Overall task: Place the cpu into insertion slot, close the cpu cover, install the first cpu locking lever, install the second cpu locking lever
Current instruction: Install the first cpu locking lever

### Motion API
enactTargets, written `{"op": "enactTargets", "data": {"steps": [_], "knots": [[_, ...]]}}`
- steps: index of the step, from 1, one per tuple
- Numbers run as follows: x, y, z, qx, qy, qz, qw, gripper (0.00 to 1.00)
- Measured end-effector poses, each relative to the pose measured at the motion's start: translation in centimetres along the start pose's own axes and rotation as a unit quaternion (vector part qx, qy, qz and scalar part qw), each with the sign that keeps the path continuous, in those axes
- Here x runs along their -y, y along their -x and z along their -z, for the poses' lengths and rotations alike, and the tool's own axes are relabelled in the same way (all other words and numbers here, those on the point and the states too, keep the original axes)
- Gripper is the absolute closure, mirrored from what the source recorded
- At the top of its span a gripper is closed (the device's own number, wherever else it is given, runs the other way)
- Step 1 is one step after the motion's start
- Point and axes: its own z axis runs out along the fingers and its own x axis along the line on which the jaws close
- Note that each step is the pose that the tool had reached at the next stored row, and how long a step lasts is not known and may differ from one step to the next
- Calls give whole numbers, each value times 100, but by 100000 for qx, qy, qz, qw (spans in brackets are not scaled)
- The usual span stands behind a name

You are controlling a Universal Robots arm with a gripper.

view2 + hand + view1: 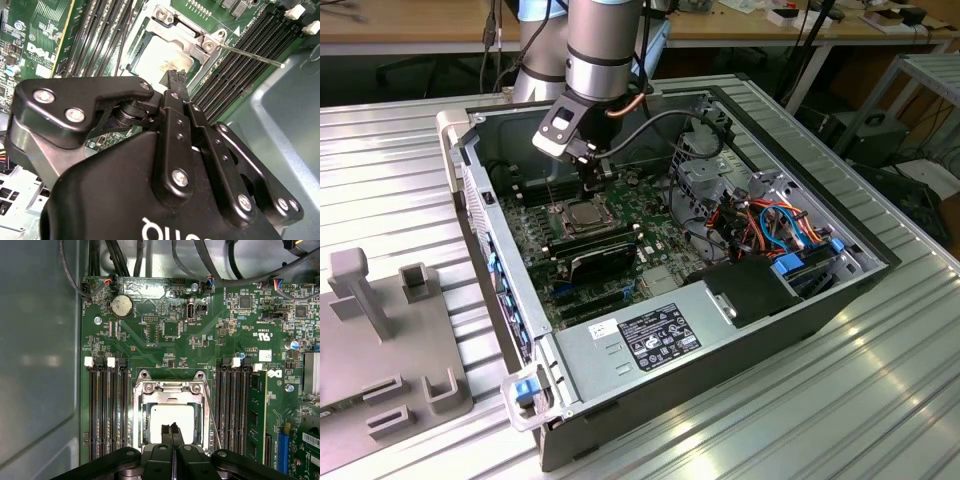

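Note:
The cpu (172, 415) lies flat in the insertion slot on the green board, its silvery top showing through the window of the cpu cover (170, 388). The cover lies down over it, so the slot itself is hidden beneath both. My gripper (173, 430) hangs just above the chip with its black fingers pressed together and nothing between them; the second wrist view shows the fingertips (176, 79) over the cpu (160, 57). A thin locking lever (250, 54) sticks out from the cover's corner, angled away over the memory slots. In the exterior view the gripper (588, 186) is over the cpu (582, 212).
Long black memory slots (107, 415) flank the socket on both sides. The computer case wall (40, 365) stands close beside the board. Cables (775, 225) and a drive cage crowd the exterior view's right of the case. A grey fixture (380, 340) sits outside on the ribbed table.

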Motion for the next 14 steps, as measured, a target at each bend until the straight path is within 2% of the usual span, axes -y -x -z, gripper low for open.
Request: {"op": "enactTargets", "data": {"steps": [4,8,11,14], "knots": [[1,0,0,0,4,194,100000,89],[3,0,1,-40,94,2282,99974,89],[4,0,3,-74,188,4677,99890,89],[4,0,3,-71,186,4719,99888,89]]}}
